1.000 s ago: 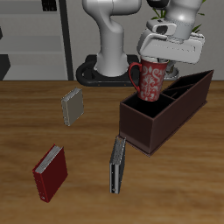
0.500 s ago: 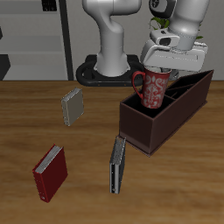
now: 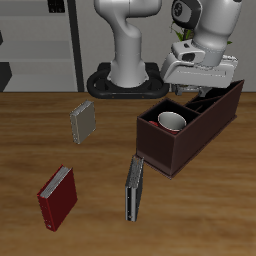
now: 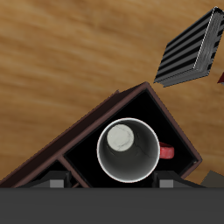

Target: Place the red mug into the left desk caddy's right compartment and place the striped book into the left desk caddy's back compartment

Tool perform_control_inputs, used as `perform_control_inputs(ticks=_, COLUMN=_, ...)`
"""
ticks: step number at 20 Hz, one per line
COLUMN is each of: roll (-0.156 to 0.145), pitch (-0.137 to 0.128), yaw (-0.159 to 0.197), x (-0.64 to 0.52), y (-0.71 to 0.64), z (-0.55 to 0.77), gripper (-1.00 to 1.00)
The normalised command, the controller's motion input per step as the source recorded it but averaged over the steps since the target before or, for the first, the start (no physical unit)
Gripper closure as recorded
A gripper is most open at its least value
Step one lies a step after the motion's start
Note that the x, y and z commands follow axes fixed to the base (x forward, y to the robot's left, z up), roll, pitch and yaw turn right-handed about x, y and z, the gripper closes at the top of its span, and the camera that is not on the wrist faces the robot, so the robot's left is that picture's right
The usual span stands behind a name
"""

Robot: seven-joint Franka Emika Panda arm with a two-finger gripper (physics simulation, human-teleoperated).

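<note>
The red mug (image 3: 172,121) stands upright inside the left desk caddy (image 3: 165,152), in its large square right compartment at the end nearer the table's front edge. In the wrist view I look straight down into the mug (image 4: 129,150), with its light grey inside and its red handle to one side, framed by the caddy's dark walls (image 4: 140,94). My gripper (image 3: 190,91) hovers just above the mug, open and apart from it; only the tips of its fingers show in the wrist view (image 4: 112,182). The striped book (image 3: 133,189) (image 4: 192,51) lies on the table in front of the caddy.
A dark red book (image 3: 57,197) lies near the table's front edge. A smaller plain grey book (image 3: 82,122) lies farther back. The robot's base (image 3: 122,82) stands behind the caddy, whose narrower divided slots (image 3: 212,103) run toward the back.
The mug has gone down out of my gripper into the caddy's square compartment. My gripper has let go and is a little above it.
</note>
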Motion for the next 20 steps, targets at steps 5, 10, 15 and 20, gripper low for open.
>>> perform_control_inputs(ticks=5, roll=0.0, pitch=-0.027, yaw=0.027, x=-0.08, y=-0.02, z=0.19, gripper=-1.0)
perform_control_inputs(ticks=10, roll=-0.023, pitch=-0.046, yaw=0.012, x=0.02, y=-0.21, z=0.33, gripper=-1.0)
perform_control_inputs(ticks=15, roll=-0.008, pitch=0.015, yaw=-0.002, x=0.25, y=-0.4, z=0.13, gripper=-1.0)
perform_control_inputs(ticks=20, roll=0.022, pitch=0.034, yaw=-0.079, x=0.34, y=-0.56, z=0.04, gripper=-1.0)
